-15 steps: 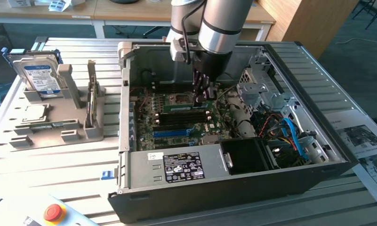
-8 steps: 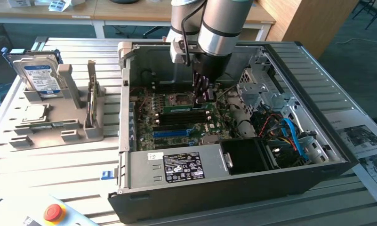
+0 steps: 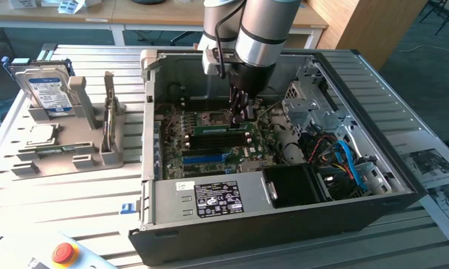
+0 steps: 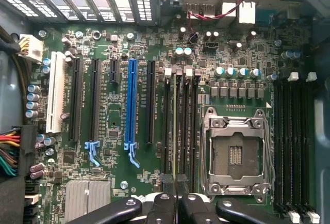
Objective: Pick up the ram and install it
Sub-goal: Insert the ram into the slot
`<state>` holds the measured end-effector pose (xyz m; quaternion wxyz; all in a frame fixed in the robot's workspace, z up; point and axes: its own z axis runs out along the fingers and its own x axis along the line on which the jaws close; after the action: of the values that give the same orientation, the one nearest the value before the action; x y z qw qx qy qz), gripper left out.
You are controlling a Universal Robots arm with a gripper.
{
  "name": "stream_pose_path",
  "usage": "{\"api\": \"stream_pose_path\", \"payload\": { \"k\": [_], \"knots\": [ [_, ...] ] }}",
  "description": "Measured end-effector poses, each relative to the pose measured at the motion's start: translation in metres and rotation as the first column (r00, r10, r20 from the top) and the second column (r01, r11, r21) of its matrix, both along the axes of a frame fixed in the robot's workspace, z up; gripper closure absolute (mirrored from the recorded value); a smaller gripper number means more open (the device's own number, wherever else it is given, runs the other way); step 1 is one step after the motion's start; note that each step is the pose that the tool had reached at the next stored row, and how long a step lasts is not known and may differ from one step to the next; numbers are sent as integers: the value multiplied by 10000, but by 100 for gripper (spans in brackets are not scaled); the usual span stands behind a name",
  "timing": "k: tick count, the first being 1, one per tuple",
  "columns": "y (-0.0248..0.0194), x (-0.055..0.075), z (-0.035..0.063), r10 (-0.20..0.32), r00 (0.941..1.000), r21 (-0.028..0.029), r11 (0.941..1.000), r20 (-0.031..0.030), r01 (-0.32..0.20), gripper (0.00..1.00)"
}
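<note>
The ram [image 3: 218, 129] is a narrow green stick with black chips. It stands on edge in a memory slot of the motherboard [image 3: 209, 154], inside the open computer case [image 3: 284, 224]. My gripper [image 3: 244, 119] reaches straight down into the case and is shut on the ram's upper edge, near the end toward the exterior view's right. In the wrist view the ram [image 4: 175, 126] shows edge-on as a thin line between black slots. That line runs straight in between my closed fingers [image 4: 164, 209]. The empty CPU socket [image 4: 234, 152] lies beside these slots.
A blue expansion slot [image 4: 130, 105] and several black ones lie beside the memory slots. The power supply [image 3: 209, 199] and blue cables [image 3: 349, 162] fill the case's near side. At the exterior view's left, a grey fixture [image 3: 97, 154] holds a hard drive [image 3: 49, 92]. A red stop button [image 3: 63, 253] sits near the front.
</note>
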<state>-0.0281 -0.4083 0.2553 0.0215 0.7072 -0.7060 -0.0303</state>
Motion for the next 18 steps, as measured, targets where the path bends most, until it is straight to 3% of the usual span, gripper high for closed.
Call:
{"api": "stream_pose_path", "payload": {
  "k": [18],
  "knots": [
    [-5, -6, -56, -155, 9999, 2, 9999, 4, 155, 88]
  ]
}}
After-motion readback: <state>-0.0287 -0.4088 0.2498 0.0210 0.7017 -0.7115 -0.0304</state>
